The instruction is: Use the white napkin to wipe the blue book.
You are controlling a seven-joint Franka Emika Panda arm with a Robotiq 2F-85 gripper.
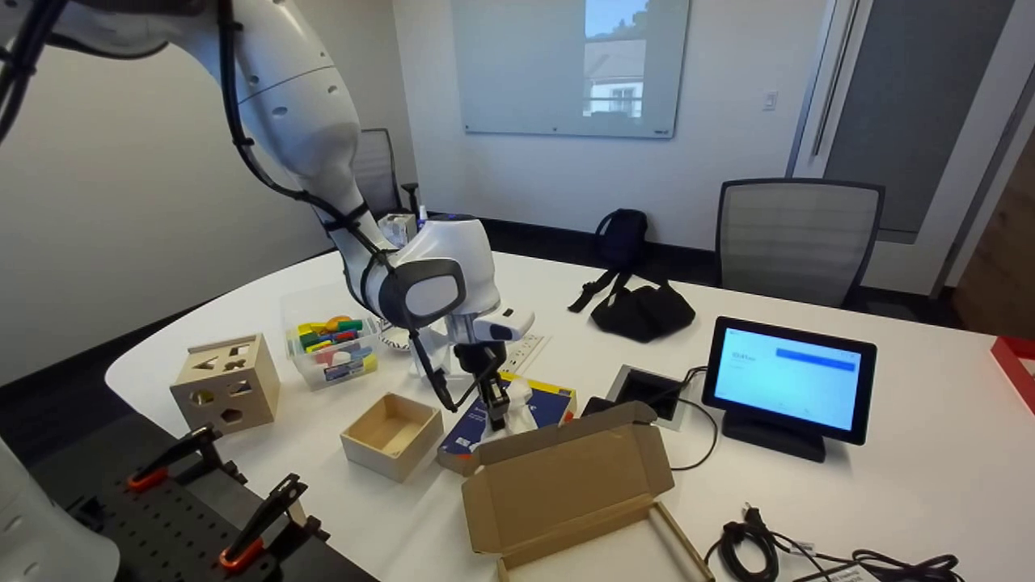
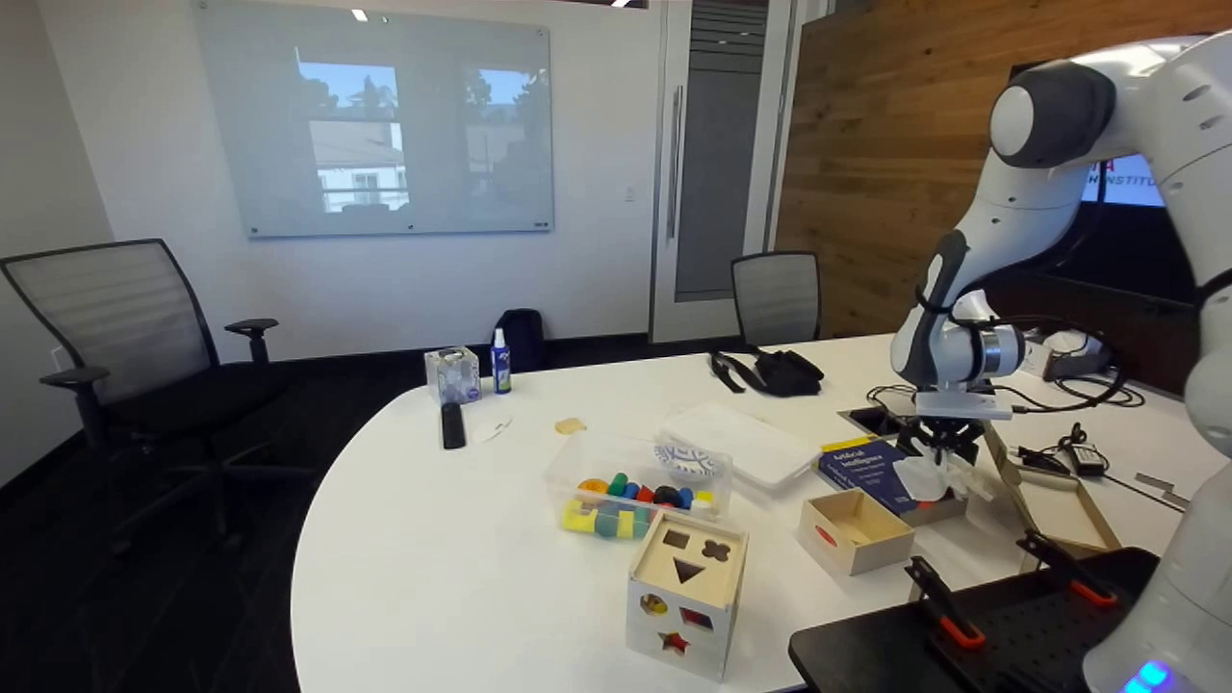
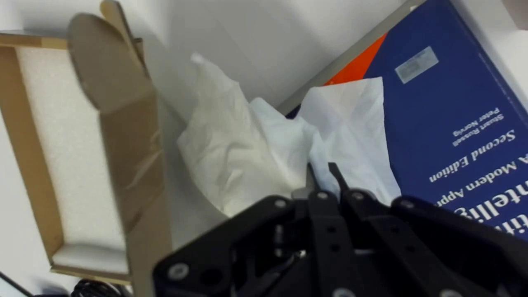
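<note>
The blue book [image 1: 467, 428] lies flat on the table; it also shows in an exterior view [image 2: 861, 469] and the wrist view [image 3: 433, 95], with an orange corner and white lettering. Its yellow band shows in both exterior views. My gripper [image 1: 496, 420] points down at the book's cover, also in an exterior view [image 2: 941, 452]. In the wrist view, its fingertips [image 3: 321, 167] are close together with a fold of the white napkin [image 3: 350, 111] between them. The crumpled napkin spreads partly over the book and partly past its edge. It shows in both exterior views [image 1: 521, 402] [image 2: 926, 478].
An open cardboard box [image 1: 566, 485] stands close beside the book, its raised lid near the gripper. A wooden box [image 1: 373, 459] is on the opposite side. A shape-sorter cube [image 1: 251, 380], a plastic bin [image 1: 303, 368] and a tablet [image 1: 788, 376] stand farther off.
</note>
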